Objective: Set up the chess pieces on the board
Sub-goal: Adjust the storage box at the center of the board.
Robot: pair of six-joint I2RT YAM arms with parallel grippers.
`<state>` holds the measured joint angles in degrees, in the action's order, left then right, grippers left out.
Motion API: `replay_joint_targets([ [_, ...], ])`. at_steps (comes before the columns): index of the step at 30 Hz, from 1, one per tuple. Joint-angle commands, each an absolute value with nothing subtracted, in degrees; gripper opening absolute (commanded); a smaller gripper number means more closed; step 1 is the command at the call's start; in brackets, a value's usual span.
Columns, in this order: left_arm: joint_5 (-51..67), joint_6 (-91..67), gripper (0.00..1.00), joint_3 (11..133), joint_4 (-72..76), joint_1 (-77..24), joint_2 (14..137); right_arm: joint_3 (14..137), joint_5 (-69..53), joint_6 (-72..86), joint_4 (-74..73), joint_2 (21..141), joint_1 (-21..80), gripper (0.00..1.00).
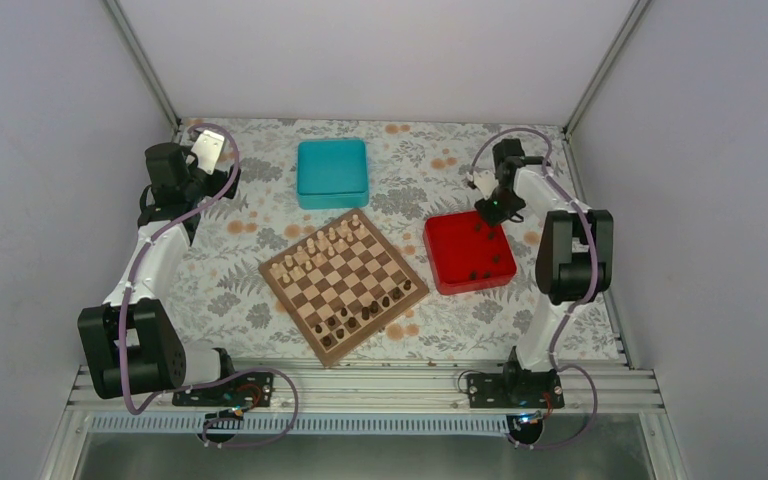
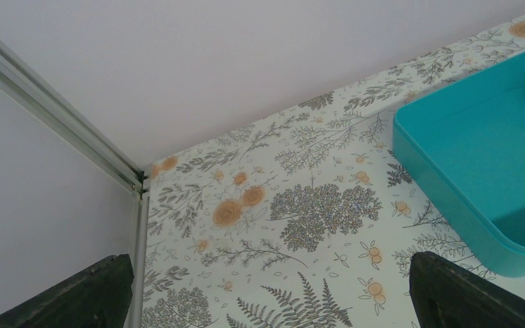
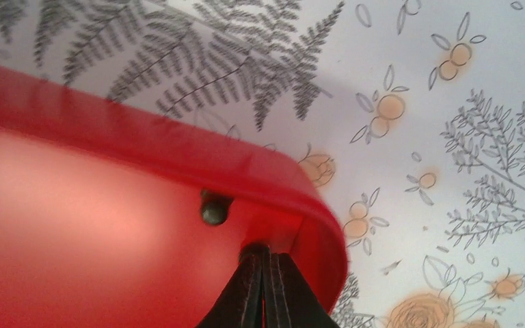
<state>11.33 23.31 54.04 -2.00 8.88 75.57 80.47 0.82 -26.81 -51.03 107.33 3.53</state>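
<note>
The board point(image 1: 345, 280) lies angled at the table's centre. Dark chess pieces point(image 1: 365, 310) stand along its near right side and pale pieces point(image 1: 320, 243) along the far left side. A few more dark pieces point(image 1: 480, 271) lie in the red tray point(image 1: 455, 250). My right gripper point(image 1: 491, 211) reaches down into the tray's far corner. In the right wrist view its fingers point(image 3: 265, 254) are pressed shut against that corner, beside one dark round-headed piece point(image 3: 214, 208) by the tray wall point(image 3: 178, 147). Nothing shows between them. My left gripper point(image 2: 271, 294) is open over bare cloth at the far left.
A teal box point(image 1: 332, 172) sits behind the board, and its corner point(image 2: 478, 157) shows at the right of the left wrist view. The floral cloth reaches the back wall, with metal frame posts point(image 2: 55, 116) in the corners. Both arm bases are at the near rail.
</note>
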Motion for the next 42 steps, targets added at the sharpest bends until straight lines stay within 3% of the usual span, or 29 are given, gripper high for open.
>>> replay_joint_targets([
  [1, 12.4, 22.9, 1.00, 53.4, -1.0, 9.1, 75.2, 83.9, 2.1, -27.9, -49.1, 110.5, 1.6, 0.04],
  [11, 12.4, 22.9, 1.00, 53.3, -0.9, 9.2, 75.1, 93.0, 4.4, -29.7, -48.7, 118.4, -0.2, 0.04],
  [25, 12.1, 22.9, 1.00, 53.1, -0.6, 9.3, 75.0, 115.1, 5.2, -33.0, -52.1, 133.1, 3.5, 0.04],
  [42, 12.3, 23.1, 1.00, 52.6, -0.1, 9.9, 75.6, 112.5, 6.6, -33.8, -48.1, 132.4, 16.3, 0.04],
])
